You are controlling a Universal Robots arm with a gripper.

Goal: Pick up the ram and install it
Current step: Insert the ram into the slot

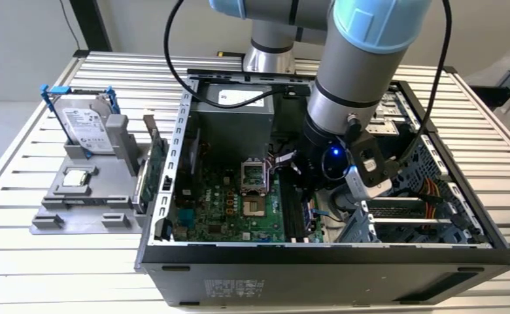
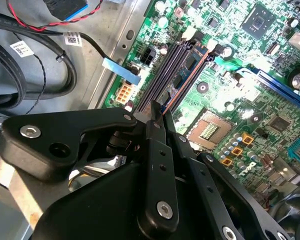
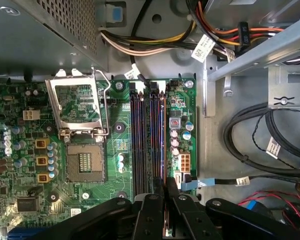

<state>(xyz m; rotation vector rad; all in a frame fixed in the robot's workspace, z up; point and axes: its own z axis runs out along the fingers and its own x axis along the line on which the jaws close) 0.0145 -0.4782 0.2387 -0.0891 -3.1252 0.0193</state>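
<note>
The ram [image 2: 189, 64] is a thin blue stick seen edge-on, lying along the outermost of the motherboard's black slots [image 3: 140, 140]; whether it is fully seated I cannot tell. In the first wrist view the ram [image 3: 163, 140] runs from the slot's far latch back to my fingers. My gripper [image 2: 157, 112] is low over the slots' near end, its black fingers drawn together on the stick's near end. The first wrist view has the gripper [image 3: 165, 192] with a thin strip between the fingers. In the exterior view the arm's wrist [image 1: 333, 160] reaches down into the open computer case [image 1: 325, 255].
An open processor socket [image 3: 82, 160] sits beside the slots. Cable bundles [image 3: 250, 135] and a metal drive cage [image 1: 412, 209] crowd the other side. The power supply [image 1: 233, 111] stands at the case's back. Outside, a grey holder carries a hard drive [image 1: 89, 127] and a green card [image 1: 155, 170].
</note>
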